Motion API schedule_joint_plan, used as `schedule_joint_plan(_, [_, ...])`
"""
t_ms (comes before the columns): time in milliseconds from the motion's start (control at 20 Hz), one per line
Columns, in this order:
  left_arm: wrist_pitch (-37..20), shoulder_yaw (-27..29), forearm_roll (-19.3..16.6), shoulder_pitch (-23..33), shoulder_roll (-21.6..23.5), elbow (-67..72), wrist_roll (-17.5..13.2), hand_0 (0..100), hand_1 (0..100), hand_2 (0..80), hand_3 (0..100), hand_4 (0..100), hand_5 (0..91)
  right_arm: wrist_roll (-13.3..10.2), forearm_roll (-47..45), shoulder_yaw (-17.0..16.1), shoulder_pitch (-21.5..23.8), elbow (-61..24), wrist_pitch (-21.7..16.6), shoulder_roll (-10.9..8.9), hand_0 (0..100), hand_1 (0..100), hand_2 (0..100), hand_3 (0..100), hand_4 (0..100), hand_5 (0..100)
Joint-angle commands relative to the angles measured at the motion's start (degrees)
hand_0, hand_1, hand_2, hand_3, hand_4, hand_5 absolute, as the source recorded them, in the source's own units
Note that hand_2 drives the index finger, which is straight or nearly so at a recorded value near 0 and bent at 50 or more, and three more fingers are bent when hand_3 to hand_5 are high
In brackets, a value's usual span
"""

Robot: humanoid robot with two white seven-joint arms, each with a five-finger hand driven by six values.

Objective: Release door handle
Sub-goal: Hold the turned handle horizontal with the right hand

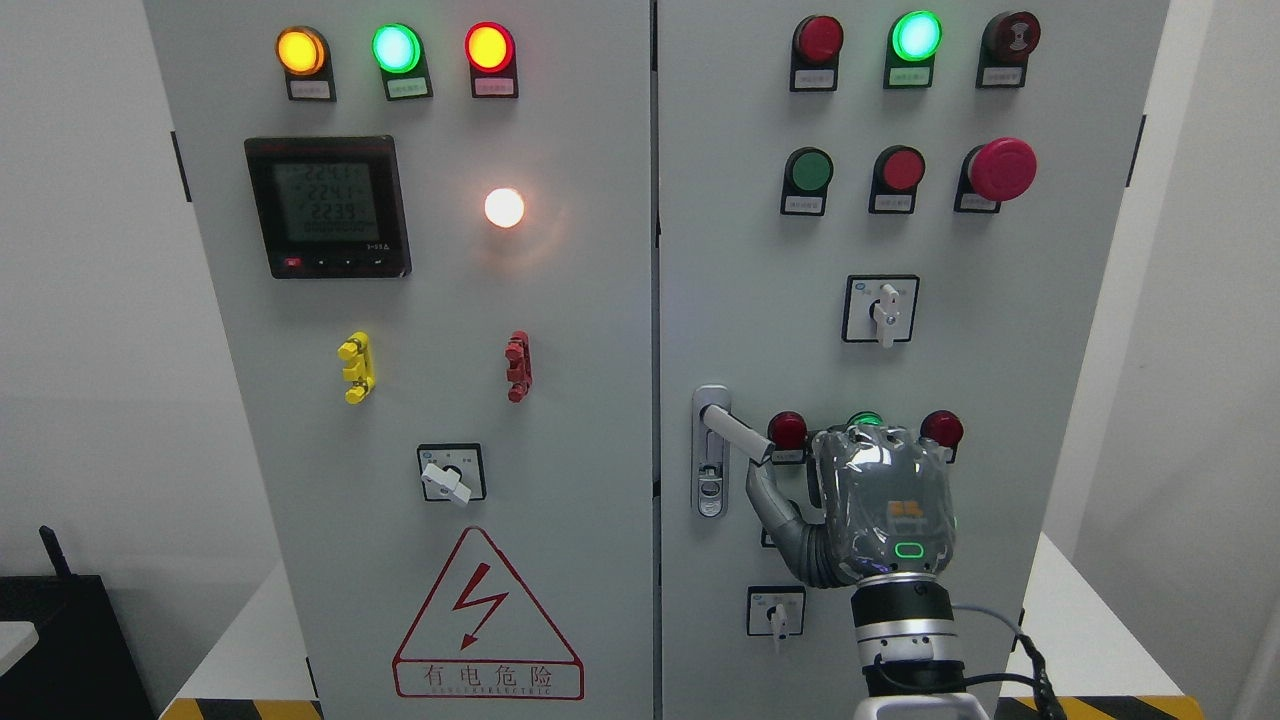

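bright, even light | sharp focus | glare around white lamp

A robot hand rises in front of the right cabinet door, just right of the door handle near the door's left edge. A meter sits high on the left door, above a warning sign.

right hand hiding lamps behind it, label print unreadably small
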Motion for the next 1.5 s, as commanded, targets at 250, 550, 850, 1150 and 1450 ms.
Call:
schedule_joint_plan(250, [0.16,0.62,0.00,0.08,0.00,0.97,0.03,12,39,0.0,0,0,0.0,0.02,-0.13,-0.20,-0.80,0.02,0.03,-0.01,49,17,96,100,94,94])
schedule_joint_plan(550, [0.16,0.62,0.00,-0.01,0.00,0.97,0.03,12,39,0.0,0,0,0.0,0.02,-0.13,-0.20,-0.80,0.02,0.03,-0.01,49,17,96,100,94,94])
schedule_joint_plan(850, [0.16,0.62,0.00,-0.01,0.00,0.97,0.03,12,39,0.0,0,0,0.0,0.02,-0.22,-0.20,-0.89,0.02,0.03,-0.09,50,17,96,100,94,94])
schedule_joint_plan(1150, [0.16,0.62,0.00,-0.01,0.00,0.97,0.03,12,39,0.0,0,0,0.0,0.02,-0.22,-0.20,-1.33,0.02,-0.05,-0.01,50,17,96,100,94,94])
schedule_joint_plan(1450, [0.16,0.62,0.00,-0.01,0.00,0.97,0.03,12,39,0.0,0,0,0.0,0.02,-0.22,-0.20,-1.42,0.02,-0.05,-0.01,50,17,96,100,94,94])
